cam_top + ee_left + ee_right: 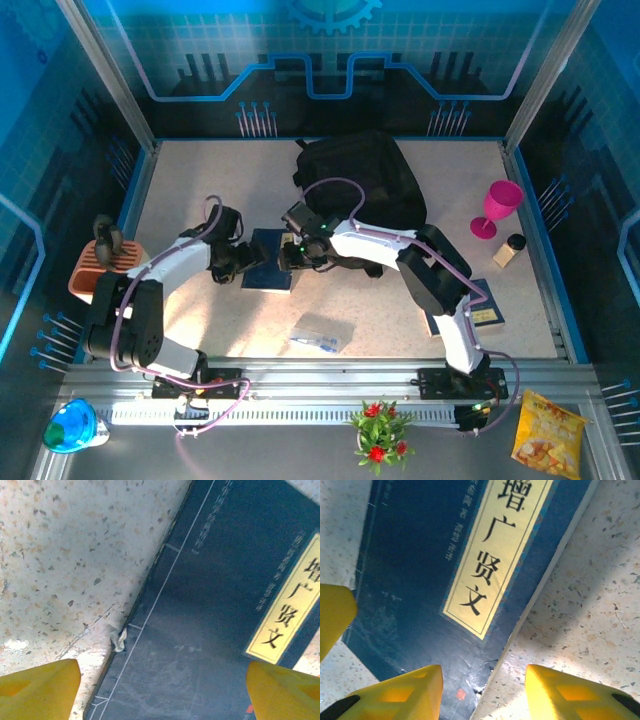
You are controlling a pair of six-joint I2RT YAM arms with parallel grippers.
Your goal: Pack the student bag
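**Top external:** sat high on near side of blue book (268, 262), looked steeply down, distant; framed whole table (200, 180), student bag (365, 180) beyond book.
**Left wrist:** hung very close over book, faced down on stitched edge.
**Right wrist:** equally close, faced down on opposite edge.
**Overlap:** both wrist views shared book's yellow title label (290, 615); all three shared book.

From above, the left gripper (236, 262) and right gripper (300, 252) hide both side edges of the dark-blue book (268, 262); the right arm (380, 242) covers the near hem of the student bag (365, 180) and part of a second dark-blue book (488, 312). What the clear packet (318, 333) holds is too small to tell. In the left wrist view the book runs off three edges, its small print blurred; in the right wrist view its yellow title label (492, 555) is cut at the top
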